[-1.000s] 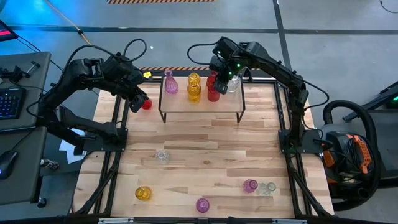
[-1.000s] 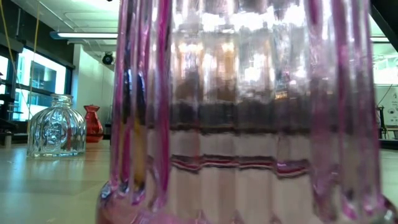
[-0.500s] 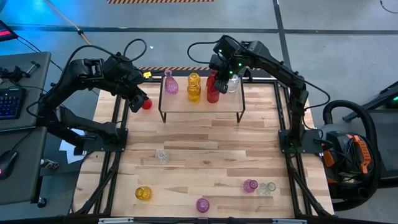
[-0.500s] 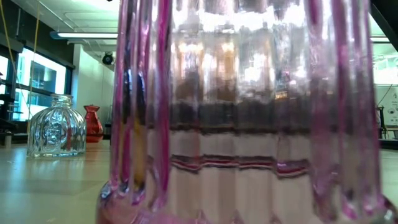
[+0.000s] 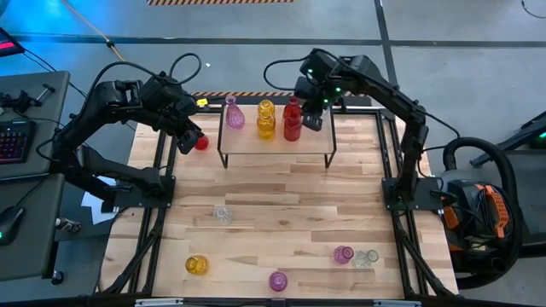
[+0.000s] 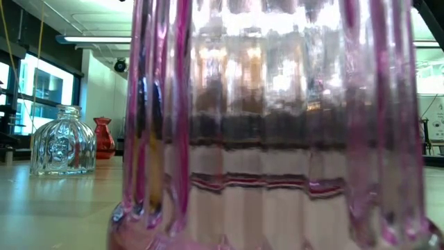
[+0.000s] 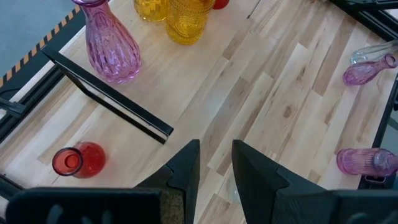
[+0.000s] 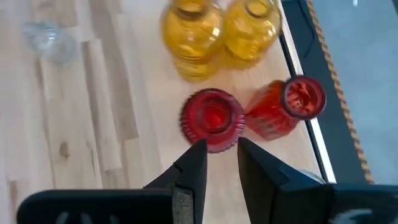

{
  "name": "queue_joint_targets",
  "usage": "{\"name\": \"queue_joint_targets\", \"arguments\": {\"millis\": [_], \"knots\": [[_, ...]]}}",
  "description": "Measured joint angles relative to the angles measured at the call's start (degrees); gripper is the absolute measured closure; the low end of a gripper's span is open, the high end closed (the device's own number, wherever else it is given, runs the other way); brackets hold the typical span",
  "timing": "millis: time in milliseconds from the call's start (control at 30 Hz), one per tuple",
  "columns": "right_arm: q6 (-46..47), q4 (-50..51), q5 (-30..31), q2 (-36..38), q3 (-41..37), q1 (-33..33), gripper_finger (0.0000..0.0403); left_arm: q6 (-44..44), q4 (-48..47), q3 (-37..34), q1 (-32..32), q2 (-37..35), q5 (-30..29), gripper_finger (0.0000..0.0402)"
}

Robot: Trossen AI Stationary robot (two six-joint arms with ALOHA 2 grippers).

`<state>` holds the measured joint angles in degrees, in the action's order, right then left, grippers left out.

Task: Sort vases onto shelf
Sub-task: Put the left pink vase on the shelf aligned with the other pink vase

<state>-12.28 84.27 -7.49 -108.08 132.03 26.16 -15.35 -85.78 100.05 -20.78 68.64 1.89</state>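
Right tool [image 8: 219, 155] above shelf, narrow, empty, just beside red vase [image 8: 211, 119]; left tool [image 7: 215, 163] narrow, empty.

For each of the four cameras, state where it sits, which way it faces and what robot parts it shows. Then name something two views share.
High: overhead, slanting down; both arms, left gripper, right gripper, wooden-topped black-framed shelf.
Low: tabletop height, level; ribbed pink glass vase fills it; no robot.
Left wrist: past its dark fingers toward the shelf.
Right wrist: down past its fingers.
Shared: small red glass vase, beside the shelf.
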Motion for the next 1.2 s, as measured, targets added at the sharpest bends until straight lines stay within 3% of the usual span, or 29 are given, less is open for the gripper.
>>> {"name": "queue_joint_targets", "arguments": {"millis": [200, 333, 700, 1200], "knots": [[-0.4, 0.0, -1.3, 6.1, -0.7, -0.8, 0.0335, 0.0, 0.0, 0.0, 0.0, 0.0, 0.0, 0.0316], [-0.3, -3.5, -1.0, 13.5, -7.3, -0.8, 0.0355, 0.0, 0.0, 0.0, 0.0, 0.0, 0.0, 0.0316], [10.8, -28.2, 1.0, 46.0, -50.0, -2.7, 0.0402, 0.0, 0.0, 0.0, 0.0, 0.0, 0.0, 0.0316], [13.3, -52.3, 4.4, 81.4, -92.9, -7.5, 0.0403, 0.0, 0.0, 0.0, 0.0, 0.0, 0.0, 0.0316]]}}
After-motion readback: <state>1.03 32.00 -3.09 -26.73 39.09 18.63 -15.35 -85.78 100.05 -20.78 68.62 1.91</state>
